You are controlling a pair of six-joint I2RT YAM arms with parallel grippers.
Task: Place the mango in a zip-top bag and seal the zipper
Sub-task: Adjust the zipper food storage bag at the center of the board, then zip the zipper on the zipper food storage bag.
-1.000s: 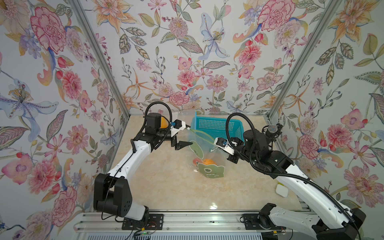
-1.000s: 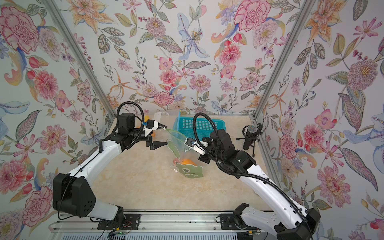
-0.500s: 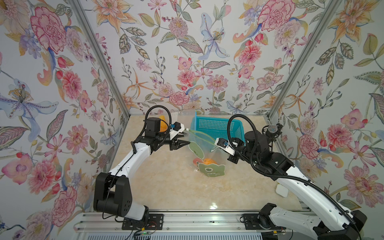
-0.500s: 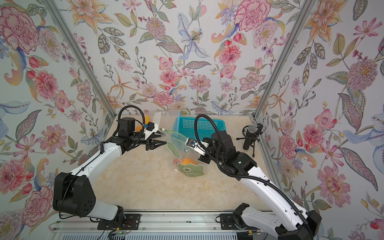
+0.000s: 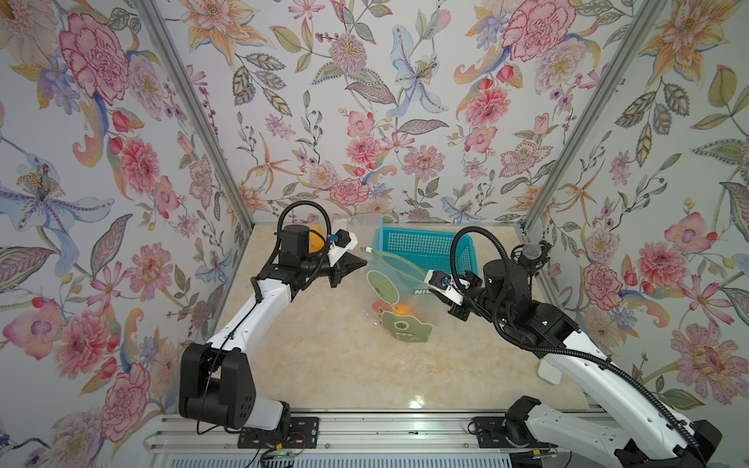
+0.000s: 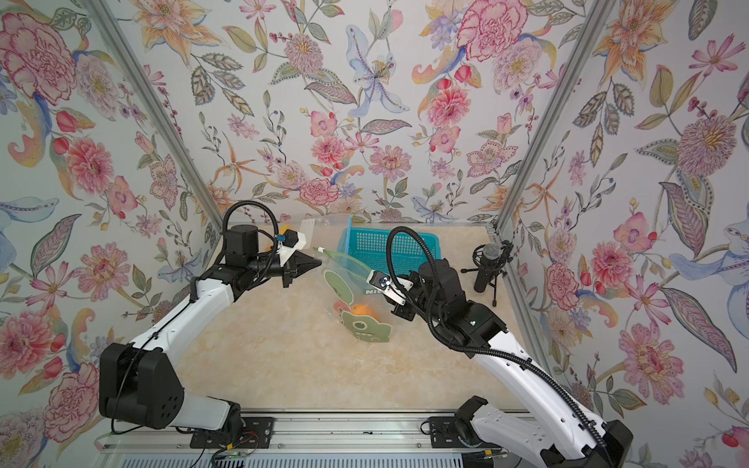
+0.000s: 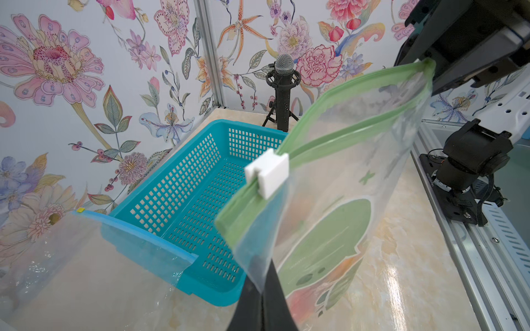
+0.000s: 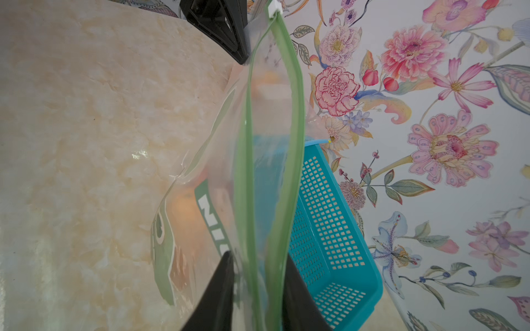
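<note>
**Op:** Left side first. What is my left hand doing?

**Obs:** Your left hand (image 5: 360, 264) is clenched on the zip-top bag (image 5: 389, 283), pinching its side edge. The white slider (image 7: 268, 172) sits just beside your fingertips, at that end of the track.

**Op:** And the mango?

**Obs:** The mango (image 5: 399, 310) is inside, down at the bag's bottom. It hangs lower than both your hands and between them. The bag's bottom looks to rest on the surface (image 5: 324, 364).

**Op:** How does the zipper lie?

**Obs:** The green zipper (image 8: 295, 120) has its long axis running straight from your left hand across to your right. Past the slider the two tracks gape apart, so the mouth is unsealed.

**Op:** Right hand?

**Obs:** Your right hand (image 8: 258, 255) stands parted. The zipper's far end lies between its fingers, not pinched flat. I can't tell if it touches either one.

**Op:** Which hand is nearer the slider?

**Obs:** Left, by far, but it is anchoring the bag. My read is that the slider must travel away from your left hand toward your right. The blue basket (image 5: 421, 247) sits just behind the bag, so keep the pull clear of it.
</note>
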